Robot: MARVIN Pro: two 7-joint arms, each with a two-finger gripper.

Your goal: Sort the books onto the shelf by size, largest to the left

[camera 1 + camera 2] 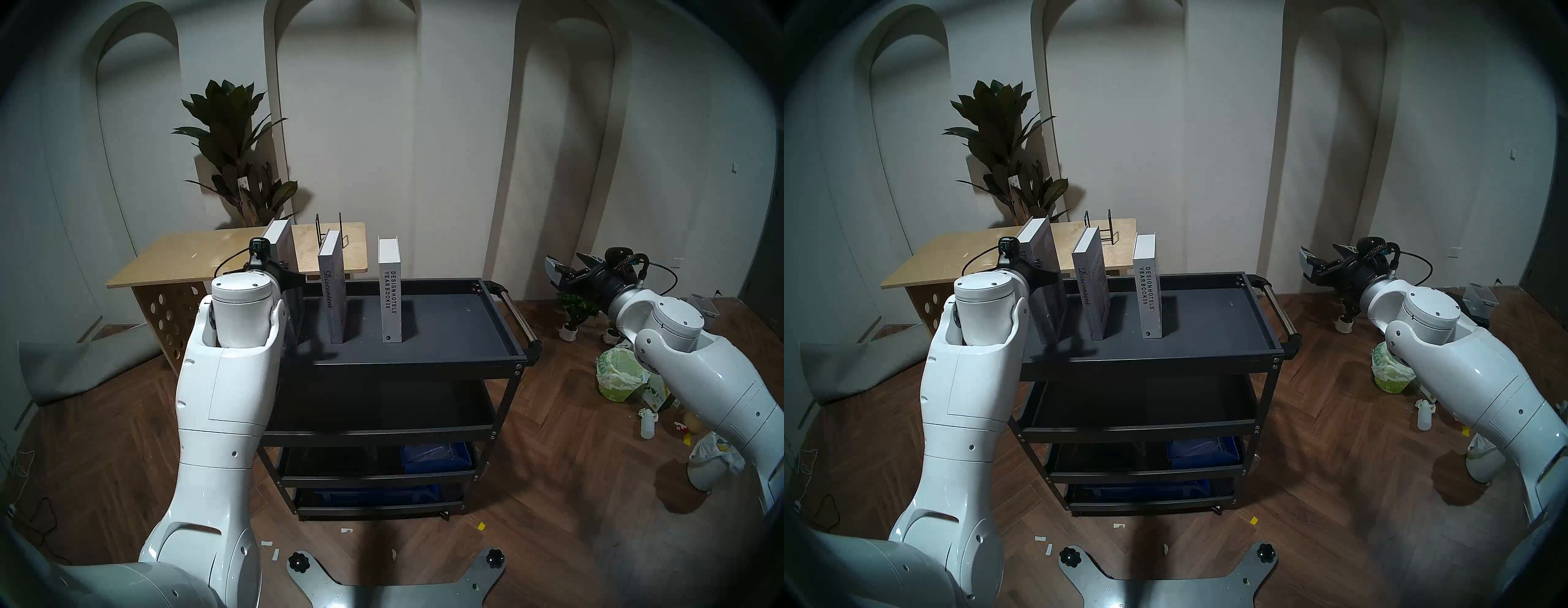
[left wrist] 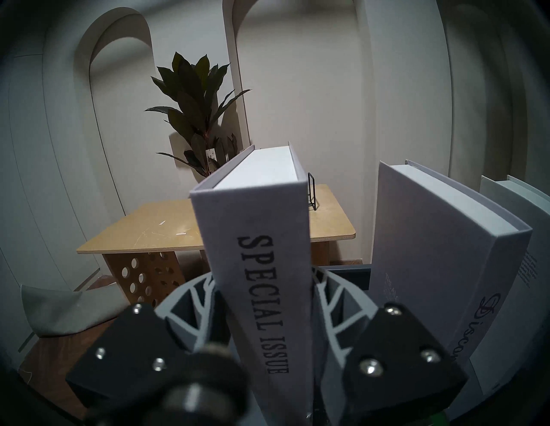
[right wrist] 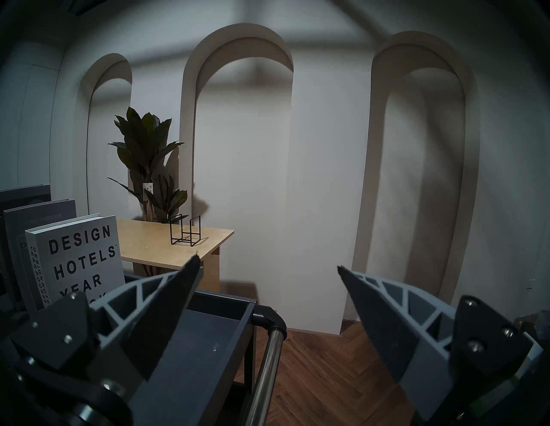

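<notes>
Three books stand upright in a row on the shelf (image 1: 458,322), the cart's dark grey top tray. The tallest, "SPECIAL ISSUE" (image 2: 262,282), is at the left end (image 1: 282,242). My left gripper (image 2: 263,273) is shut on its spine, one finger on each cover; it also shows in the head view (image 1: 292,276). "Discontent" (image 1: 333,293) stands in the middle. The white "DESIGNHOTELS YEARBOOK09" (image 1: 390,297) stands to its right and shows in the right wrist view (image 3: 80,261). My right gripper (image 3: 268,264) is open and empty, in the air right of the cart (image 1: 566,267).
The cart's steel handle (image 1: 515,310) sticks out on its right side. A plywood table (image 1: 191,259) with a black wire rack (image 1: 329,231) stands behind the cart, and a plant (image 1: 237,157) behind that. A green bin (image 1: 617,378) and litter lie on the floor at right.
</notes>
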